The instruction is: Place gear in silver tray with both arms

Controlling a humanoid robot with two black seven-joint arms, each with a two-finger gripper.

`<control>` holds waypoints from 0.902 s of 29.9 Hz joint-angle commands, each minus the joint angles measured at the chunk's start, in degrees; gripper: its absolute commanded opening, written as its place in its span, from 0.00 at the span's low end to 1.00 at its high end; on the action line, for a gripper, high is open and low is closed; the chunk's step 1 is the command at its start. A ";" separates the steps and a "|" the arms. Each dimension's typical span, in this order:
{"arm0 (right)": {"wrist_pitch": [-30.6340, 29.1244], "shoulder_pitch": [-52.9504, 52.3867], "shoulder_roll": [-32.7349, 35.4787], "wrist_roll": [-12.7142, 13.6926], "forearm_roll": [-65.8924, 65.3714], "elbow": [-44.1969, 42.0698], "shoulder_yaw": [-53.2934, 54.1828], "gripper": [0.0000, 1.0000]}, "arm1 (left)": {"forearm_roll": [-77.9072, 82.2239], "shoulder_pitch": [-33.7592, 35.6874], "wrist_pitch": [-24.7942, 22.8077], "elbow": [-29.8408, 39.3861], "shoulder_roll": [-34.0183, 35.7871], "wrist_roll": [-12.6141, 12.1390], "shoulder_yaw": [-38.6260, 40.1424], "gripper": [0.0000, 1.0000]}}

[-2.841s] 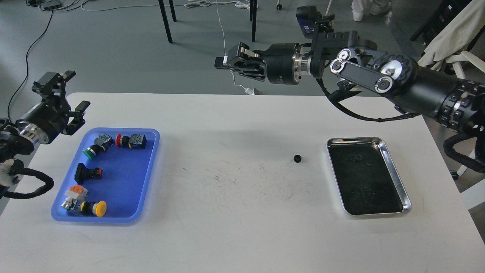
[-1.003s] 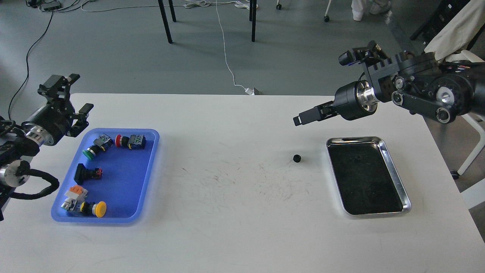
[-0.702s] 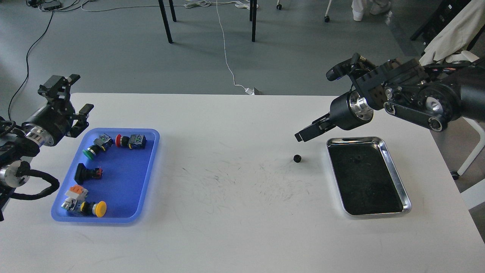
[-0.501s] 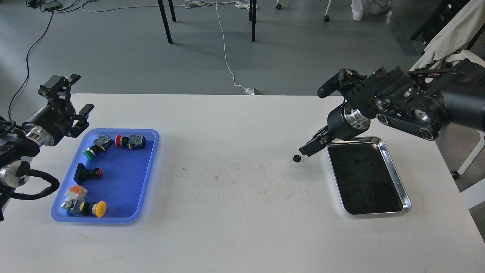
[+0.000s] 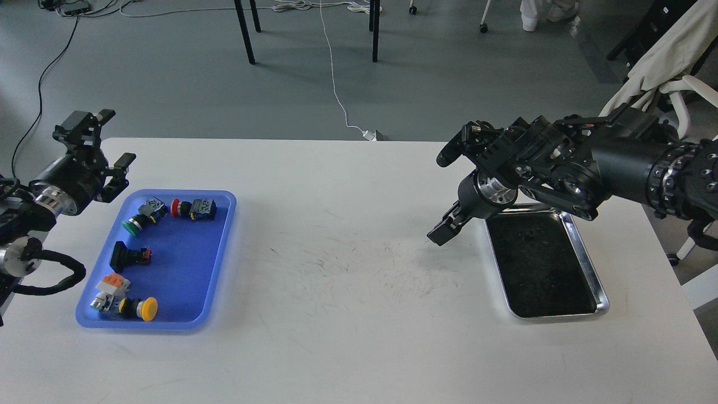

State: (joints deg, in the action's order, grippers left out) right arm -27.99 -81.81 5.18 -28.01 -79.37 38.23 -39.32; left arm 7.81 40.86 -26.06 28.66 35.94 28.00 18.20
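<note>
At the far left the left gripper [image 5: 104, 147] hangs over the table's left edge, just above the far corner of the blue tray [image 5: 221, 247], its two black fingers spread apart with nothing between them. The left arm [image 5: 42, 196] is black with a silver cylindrical joint and a looped ribbed cable. The blue tray is smooth plastic, rectangular with rounded corners and a low rim, lying near the table's left edge. It holds push-button switches: a green-capped one [image 5: 134, 224], a red-capped one [image 5: 188, 208], a black one [image 5: 126, 255], and a yellow-capped one [image 5: 140, 308] beside a grey and orange block.

The white table [image 5: 336, 336] is matte and flat, with fine dark scuff marks across its middle. The whole middle span between the two trays lies open, and so does the broad strip along the near edge.

Right of centre, the right gripper [image 5: 440, 233] points down and to the left, its tip low over the table just left of the silver tray [image 5: 583, 264]. It is seen dark and end-on, so whether its fingers are parted or pressed together cannot be told. The gear is not visible; the gripper's tip covers the spot just left of the tray. The right arm [image 5: 617, 168] reaches in from the right edge, crossing the tray's far rim.

The silver tray is shiny metal, rectangular with rounded corners, a raised rim and a dark speckled bottom, sitting near the table's right edge.
</note>
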 commanded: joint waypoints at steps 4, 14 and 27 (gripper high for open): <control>-0.01 -0.02 -1.84 0.01 -0.17 -0.96 -2.34 0.95 | -0.25 0.01 -0.74 -0.09 0.18 0.00 0.00 0.98; -0.01 -0.28 -1.66 0.01 0.71 -1.22 2.58 0.99 | -0.34 -0.08 -0.74 -0.09 0.27 0.00 0.00 0.98; -0.01 -0.98 -1.40 0.01 0.54 -1.14 -2.42 1.00 | -0.43 -0.08 -0.74 -0.09 0.18 0.00 0.00 0.98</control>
State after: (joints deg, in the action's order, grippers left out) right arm -28.01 -83.21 3.51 -28.00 -78.85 36.77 -41.40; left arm 7.38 40.78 -26.81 28.57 36.24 28.00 18.20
